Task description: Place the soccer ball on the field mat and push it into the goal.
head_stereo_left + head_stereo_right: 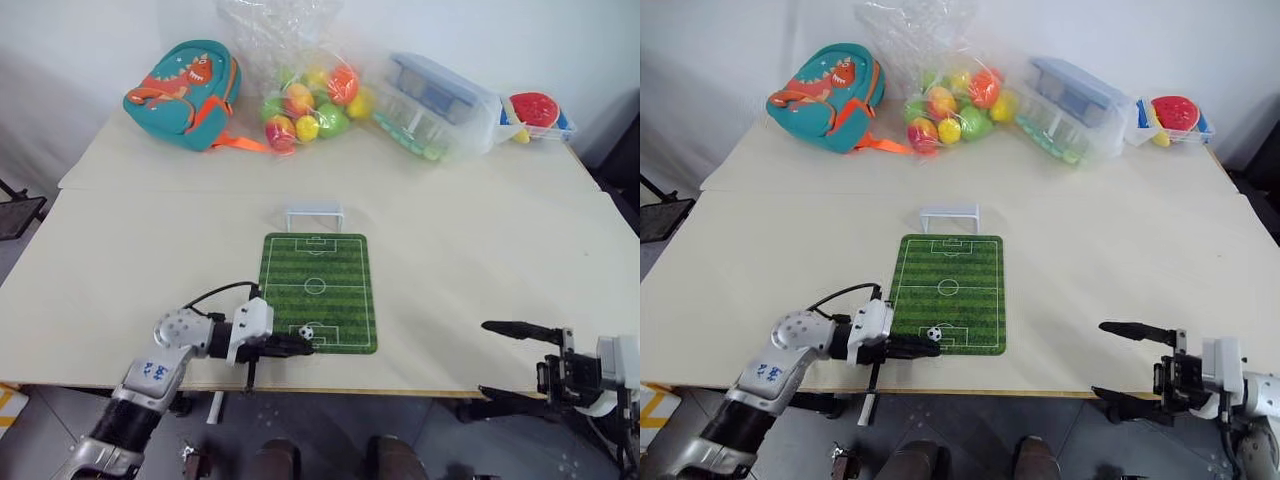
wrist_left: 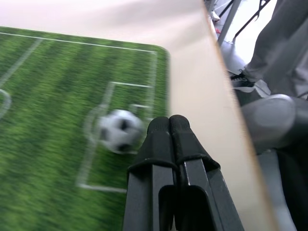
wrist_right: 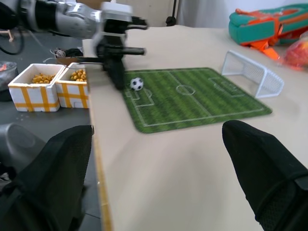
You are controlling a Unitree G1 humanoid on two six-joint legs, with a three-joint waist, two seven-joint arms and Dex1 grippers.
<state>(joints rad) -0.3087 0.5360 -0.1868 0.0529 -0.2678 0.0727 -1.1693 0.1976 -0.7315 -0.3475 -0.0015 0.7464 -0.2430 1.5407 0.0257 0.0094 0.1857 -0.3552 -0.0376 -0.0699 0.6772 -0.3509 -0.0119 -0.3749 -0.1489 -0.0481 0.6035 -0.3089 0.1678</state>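
The table (image 1: 120, 260) is carrying the field mat (image 1: 318, 292), which is lying with its long axis running 6 to 12 o'clock, the goal (image 1: 314, 215) standing just off its 12 o'clock end. The soccer ball (image 1: 306, 331) is sitting on the mat in the near penalty box, at about 6 o'clock from the goal. The left gripper (image 1: 298, 345) is resting with fingers pressed together, holding nothing, its tip just beside the ball at roughly the ball's 7 o'clock, so the left arm is looking much the nearer one. The right gripper (image 1: 500, 360) is hanging wide apart and empty off the table's near edge, around 4 o'clock from the ball, well apart. The push is likely needing a straight 12 o'clock shove.
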